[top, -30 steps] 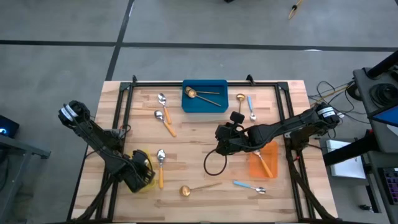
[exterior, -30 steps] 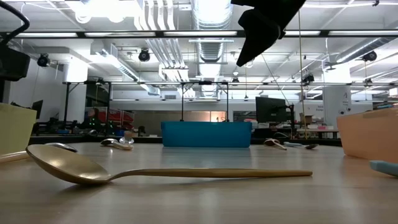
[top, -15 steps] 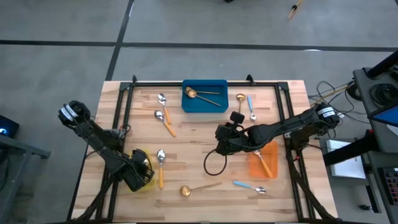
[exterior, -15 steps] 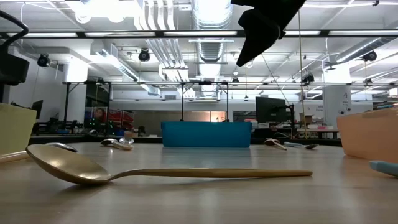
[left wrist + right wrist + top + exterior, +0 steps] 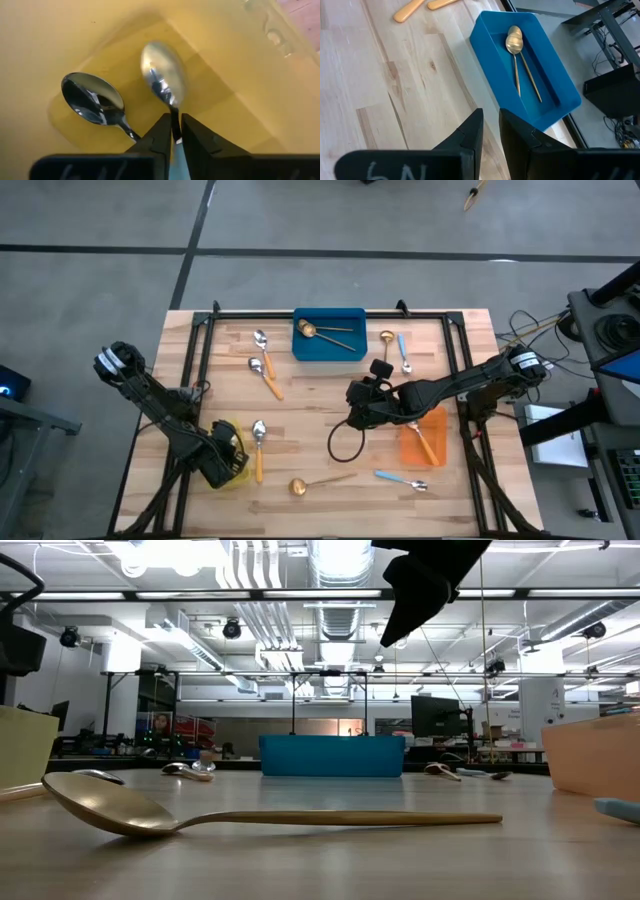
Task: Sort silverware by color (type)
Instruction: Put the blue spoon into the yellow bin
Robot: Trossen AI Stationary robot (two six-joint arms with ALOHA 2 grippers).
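Wood table (image 5: 310,405): no spoon lying on it has moved over the last second, and neither arm has shifted in the high view.

Right arm: waits over the table centre. The right gripper (image 5: 358,405) has its fingers nearly together and carries nothing.

Left arm: the left gripper (image 5: 215,468) reaches down into the yellow bin (image 5: 238,442) at the near left. This is the one change: its fingers, spread a second ago, have drawn almost together.

Bin contents:
- Yellow bin: two silver-bowled spoons, spoon A (image 5: 162,75) and spoon B (image 5: 92,97). The neck of spoon A shows in the narrow slit between the fingers, with a light-blue handle behind. Whether the fingers pinch it or merely sit above it cannot be told.
- Blue bin (image 5: 300,350): gold spoons.
- Orange bin (image 5: 438,420): an orange-handled spoon.

Judgement: the closing most likely starts a pick-up, so spoon A does not count as sorted. Several spoons lie unsorted on the table, among them a gold spoon (image 5: 318,482) and a blue-handled spoon (image 5: 403,479) at the near edge.
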